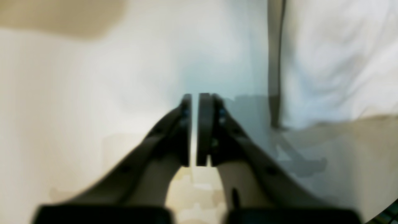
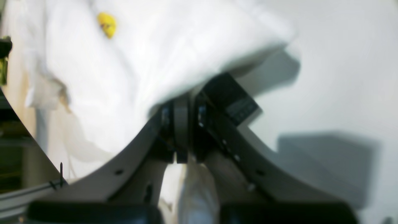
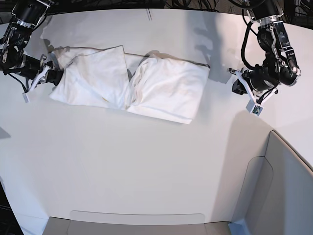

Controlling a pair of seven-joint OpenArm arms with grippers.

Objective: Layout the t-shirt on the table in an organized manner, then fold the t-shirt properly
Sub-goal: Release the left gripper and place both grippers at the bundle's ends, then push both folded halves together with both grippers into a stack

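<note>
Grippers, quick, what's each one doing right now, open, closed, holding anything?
Left gripper: closed, holding nothing, beside the t-shirt.
Right gripper: closed on the t-shirt's edge.

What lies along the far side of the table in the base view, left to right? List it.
right gripper → t-shirt → bare table → left gripper

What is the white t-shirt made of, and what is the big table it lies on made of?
The t-shirt looks like soft, thin cloth, probably cotton: it bunches into folds and wrinkles with a dull, matte surface. The table looks hard and smooth, perhaps plastic or painted board: it is flat, evenly white and shows crisp shadows. The exact material can't be told.
</note>
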